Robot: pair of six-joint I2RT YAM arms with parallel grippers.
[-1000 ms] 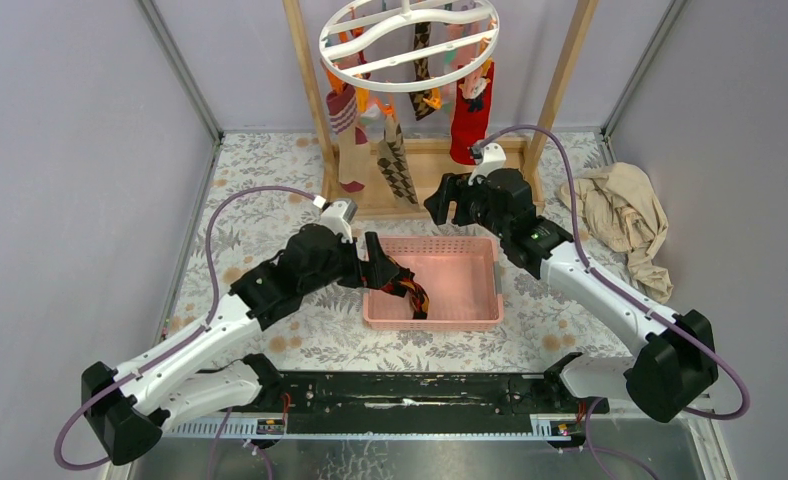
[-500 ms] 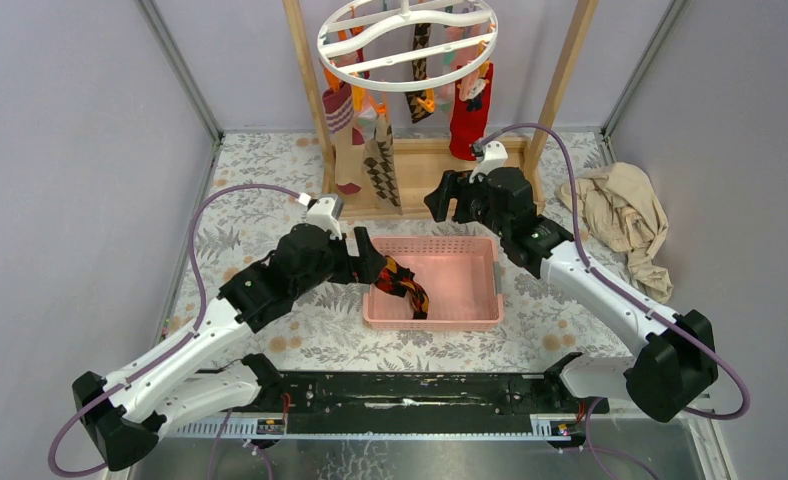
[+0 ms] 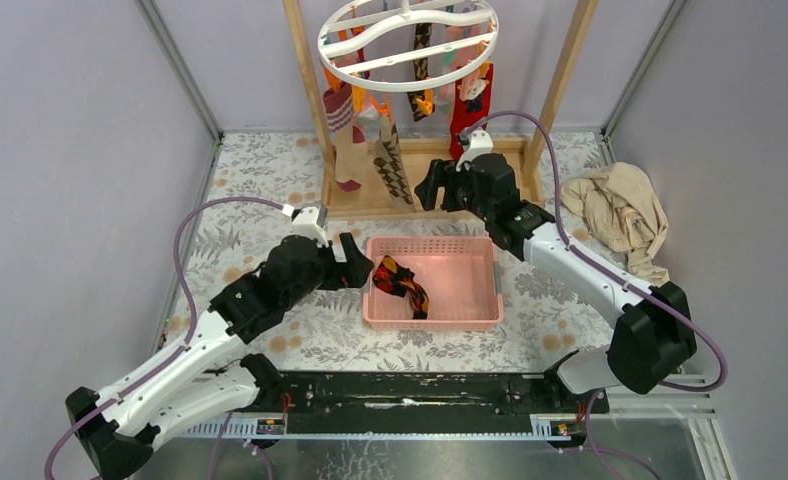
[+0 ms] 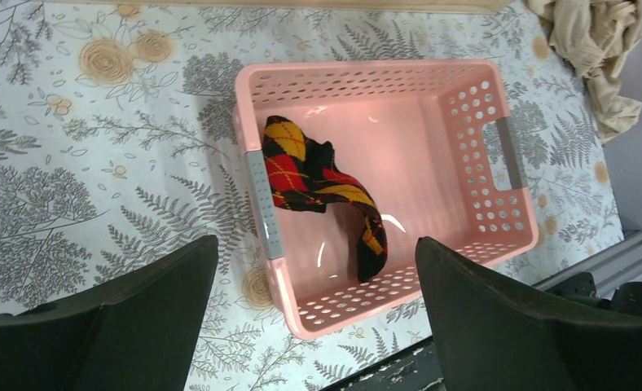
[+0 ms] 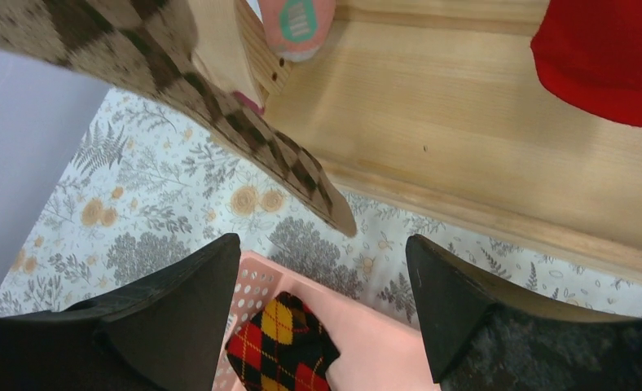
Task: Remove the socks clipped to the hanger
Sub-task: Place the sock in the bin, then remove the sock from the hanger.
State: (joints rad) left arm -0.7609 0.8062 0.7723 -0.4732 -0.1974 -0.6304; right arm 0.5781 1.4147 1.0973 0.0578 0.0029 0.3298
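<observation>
Top external: left gripper [image 3: 358, 263], wide and empty, has backed off the basket [image 3: 430, 322] leaving one argyle sock [image 3: 402, 285] inside; right gripper [image 3: 435, 189], open too, moves toward the hanger [image 3: 407, 45] and its remaining socks [image 3: 348, 140].

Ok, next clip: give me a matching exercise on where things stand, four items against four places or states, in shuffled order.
Column one:
1. red-and-yellow argyle sock
2. red sock
3. beige cloth
4. left gripper

Column two:
A. crumpled on the table, far right
B. open, beside the left side of the pink basket
C. lying in the pink basket
D. hanging from the hanger

Pairs: 1-C, 2-D, 3-A, 4-B.
</observation>
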